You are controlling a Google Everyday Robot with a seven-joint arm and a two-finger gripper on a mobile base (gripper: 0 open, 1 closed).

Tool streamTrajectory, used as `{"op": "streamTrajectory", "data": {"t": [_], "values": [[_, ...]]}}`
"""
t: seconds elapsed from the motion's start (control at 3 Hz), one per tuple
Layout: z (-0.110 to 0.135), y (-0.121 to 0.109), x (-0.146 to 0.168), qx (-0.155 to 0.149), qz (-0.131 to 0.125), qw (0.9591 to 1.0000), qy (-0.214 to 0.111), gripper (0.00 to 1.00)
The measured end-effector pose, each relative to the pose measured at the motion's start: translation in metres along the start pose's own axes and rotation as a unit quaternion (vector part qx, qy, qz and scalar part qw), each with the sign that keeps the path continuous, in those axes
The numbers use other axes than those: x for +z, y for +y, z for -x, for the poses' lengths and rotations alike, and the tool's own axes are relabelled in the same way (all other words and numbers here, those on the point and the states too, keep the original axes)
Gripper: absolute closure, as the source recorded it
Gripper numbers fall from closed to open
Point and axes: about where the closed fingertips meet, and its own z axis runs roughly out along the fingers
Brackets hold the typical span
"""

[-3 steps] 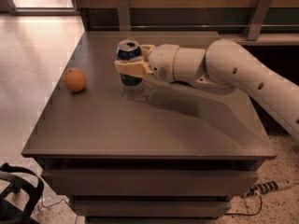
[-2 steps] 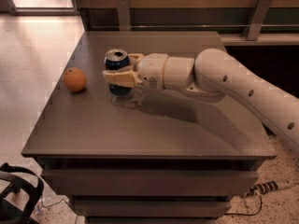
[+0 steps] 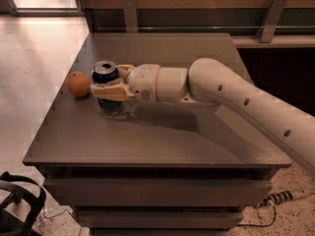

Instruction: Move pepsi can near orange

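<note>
**Status.** The gripper (image 3: 106, 80) is over the left part of the table (image 3: 162, 132), with the arm (image 3: 236, 92) reaching in from the right. The jaws pinch the pepsi can (image 3: 105, 72) at mid-body: one finger crosses the near side of the wall, the other sits behind it. The can is upright with its silver top showing, just beside the orange (image 3: 78, 84) on the orange's right. Whether the two touch, and whether the can base rests on the table or hangs just above it, cannot be told.

**Handling, can (est.).**
- Thin metal wall — stiff along the axis, dents under hard side squeeze. Use moderate grip force only.
- Smooth, prob. slick surface. A mid-height grip across the dia. is correct, because it keeps the can from tipping.
- Weight unknown: full = fairly heavy w/ sloshing, empty = very light and easy to knock over.
- Release w/ the base flat on the table, then open the jaws fully before backing off.

**Handling, orange (est.).** Round and free to roll — any nudge from the can or near finger sends it toward the left edge. Avoid contact.
</note>
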Motion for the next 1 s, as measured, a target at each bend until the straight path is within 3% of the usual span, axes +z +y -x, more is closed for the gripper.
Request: {"op": "streamTrajectory", "data": {"t": [0.33, 1.0], "values": [[0.0006, 0.0010, 0.0009, 0.000, 0.001, 1.0000, 0.000, 0.83], [0.0019, 0.0042, 0.0046, -0.001, 0.005, 1.0000, 0.000, 0.35]]}}
